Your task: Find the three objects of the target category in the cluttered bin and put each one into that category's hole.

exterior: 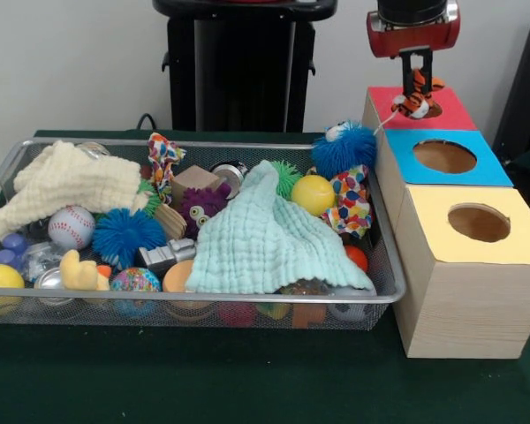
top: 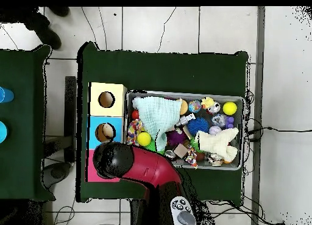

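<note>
i see a worktop (exterior: 203, 380) covered in dark green cloth. directly on it sits a wire mesh bin (exterior: 194, 305) heaped with toys and cloths, and just beside the bin, touching or nearly so, a row of three wooden boxes: a yellow-topped box (exterior: 464, 300), a blue-topped box (exterior: 397, 181) and a red-topped box (exterior: 384, 99), each with a round hole on top. overhead, the boxes line one short end of the bin.

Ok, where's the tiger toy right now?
In the front view the tiger toy hangs in the gripper at upper right, directly over the red box's hole, behind the blue box.
</note>
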`<action>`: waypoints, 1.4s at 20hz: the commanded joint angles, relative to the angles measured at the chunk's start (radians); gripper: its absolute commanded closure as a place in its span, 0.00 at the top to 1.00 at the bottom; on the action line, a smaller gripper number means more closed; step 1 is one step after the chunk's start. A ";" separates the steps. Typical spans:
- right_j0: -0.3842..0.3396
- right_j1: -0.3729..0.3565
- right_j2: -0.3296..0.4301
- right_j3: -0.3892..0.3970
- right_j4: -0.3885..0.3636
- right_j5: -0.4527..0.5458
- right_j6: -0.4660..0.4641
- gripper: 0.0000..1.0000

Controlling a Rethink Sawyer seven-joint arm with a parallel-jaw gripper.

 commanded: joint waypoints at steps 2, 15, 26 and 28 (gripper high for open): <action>-0.010 0.035 -0.010 -0.073 -0.034 0.129 0.168 0.00; -0.016 0.048 0.011 -0.031 0.006 0.112 0.169 0.00; -0.009 0.058 0.043 0.032 0.113 0.018 0.229 0.00; -0.022 0.073 0.061 0.045 0.140 0.000 0.214 0.00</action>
